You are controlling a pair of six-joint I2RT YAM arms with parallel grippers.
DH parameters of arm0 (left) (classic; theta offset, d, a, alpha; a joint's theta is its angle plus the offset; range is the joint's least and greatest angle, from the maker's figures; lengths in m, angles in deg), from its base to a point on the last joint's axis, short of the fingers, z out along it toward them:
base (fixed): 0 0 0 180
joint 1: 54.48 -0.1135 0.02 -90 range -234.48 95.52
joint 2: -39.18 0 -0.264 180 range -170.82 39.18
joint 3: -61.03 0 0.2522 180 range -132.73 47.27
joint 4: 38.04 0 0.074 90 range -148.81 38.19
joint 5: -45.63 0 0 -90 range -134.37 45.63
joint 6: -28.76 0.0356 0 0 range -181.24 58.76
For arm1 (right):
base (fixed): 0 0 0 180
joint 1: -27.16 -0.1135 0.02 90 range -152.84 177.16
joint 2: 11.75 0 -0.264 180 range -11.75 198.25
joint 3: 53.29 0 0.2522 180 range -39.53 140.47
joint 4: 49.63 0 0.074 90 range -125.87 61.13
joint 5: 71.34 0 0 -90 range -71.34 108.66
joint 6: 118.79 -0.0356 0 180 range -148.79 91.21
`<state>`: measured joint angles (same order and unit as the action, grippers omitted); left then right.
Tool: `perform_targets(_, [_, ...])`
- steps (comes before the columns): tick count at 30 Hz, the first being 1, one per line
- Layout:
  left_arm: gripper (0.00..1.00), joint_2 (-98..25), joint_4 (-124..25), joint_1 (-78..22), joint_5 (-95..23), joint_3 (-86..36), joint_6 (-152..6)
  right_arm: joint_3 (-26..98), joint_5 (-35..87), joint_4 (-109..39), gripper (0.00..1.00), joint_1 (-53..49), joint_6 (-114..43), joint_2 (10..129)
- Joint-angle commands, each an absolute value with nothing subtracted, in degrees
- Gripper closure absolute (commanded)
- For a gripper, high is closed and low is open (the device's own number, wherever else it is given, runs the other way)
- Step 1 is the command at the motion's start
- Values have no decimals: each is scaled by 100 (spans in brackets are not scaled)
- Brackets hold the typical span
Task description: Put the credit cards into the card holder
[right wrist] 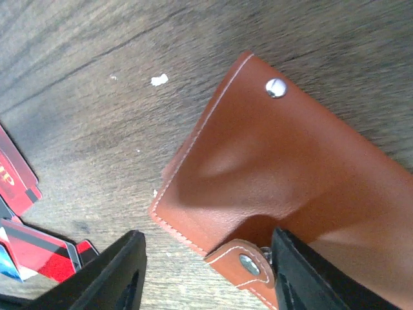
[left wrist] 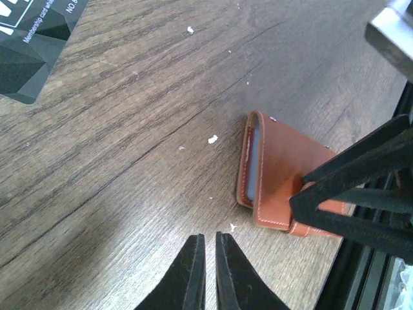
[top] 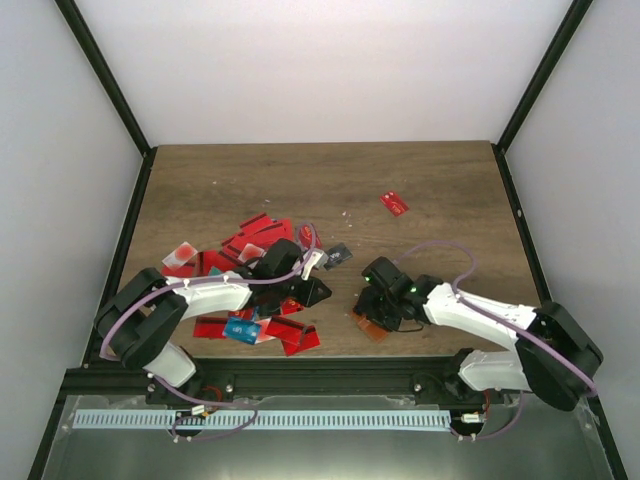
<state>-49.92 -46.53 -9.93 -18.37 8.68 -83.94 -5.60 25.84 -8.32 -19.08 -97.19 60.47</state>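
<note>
We look down from above and behind the arm bases in the top view, taking in the whole table (top: 430,190). From the left wrist we sit low over the wood, facing out past the left gripper (left wrist: 208,237) at the frame's bottom edge. The card holder (left wrist: 277,168) lies ahead and right of those tips, under the right gripper (left wrist: 300,190). From the right wrist we sit nearer still, the card holder spreading between and beyond that claw's fingers. All three views share it.
</note>
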Motion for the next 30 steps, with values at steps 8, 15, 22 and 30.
perform_targets(8, [41,-4523,-4934,-1007,-2436,690,-8334,-148,1457,403,0,-1952,-9345,5376])
perform_targets(15, [10,-3776,-5453,-1294,-3125,619,-8336,215,660,-147,0,-1950,-8554,4838])
perform_targets(22, [0,-2558,-6266,-1689,-3963,510,-8290,978,46,-783,0,-1938,-7237,4223])
perform_targets(30, [0,-1616,-6694,-1722,-4612,531,-8486,1097,93,-1452,0,-1940,-6431,3864])
